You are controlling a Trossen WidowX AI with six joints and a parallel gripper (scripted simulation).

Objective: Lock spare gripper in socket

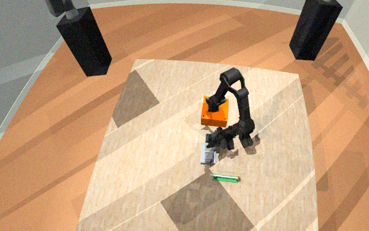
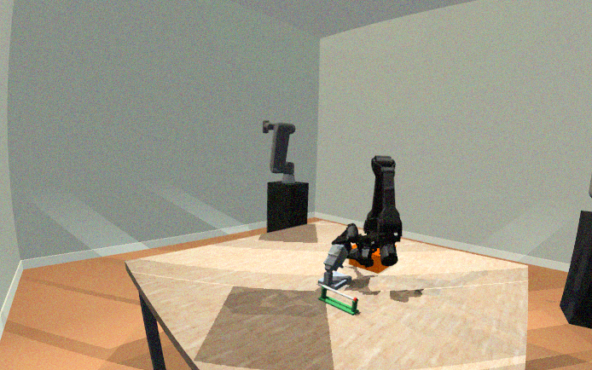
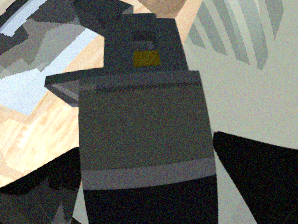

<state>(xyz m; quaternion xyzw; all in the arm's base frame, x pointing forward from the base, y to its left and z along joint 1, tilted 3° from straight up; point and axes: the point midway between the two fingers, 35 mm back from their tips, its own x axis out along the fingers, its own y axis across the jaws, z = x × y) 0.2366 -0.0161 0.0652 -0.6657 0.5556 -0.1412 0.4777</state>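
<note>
The grey mount (image 1: 203,156) (image 2: 343,280) has a pale blue base, with its socket tilted up towards the arm. The spare gripper (image 1: 208,137) (image 3: 142,120) is a dark boxy body at the socket's upper end. Its narrow end with a yellow patch faces the mount; how deep the spigot sits is hidden. My gripper (image 3: 150,147) (image 1: 216,140) is open, its black fingers apart on either side of the spare gripper's body, with gaps beside it. The white lock pin (image 1: 225,176) (image 2: 338,291) with a red end lies on the green rack (image 1: 225,180) (image 2: 339,303), out of the socket.
The orange block (image 1: 214,122) (image 2: 376,265) under the arm's base stands behind the mount. The green rack is in front of the mount, close to its base. Two black pedestals (image 1: 84,42) (image 1: 313,31) with grey arms stand off the table (image 1: 140,172).
</note>
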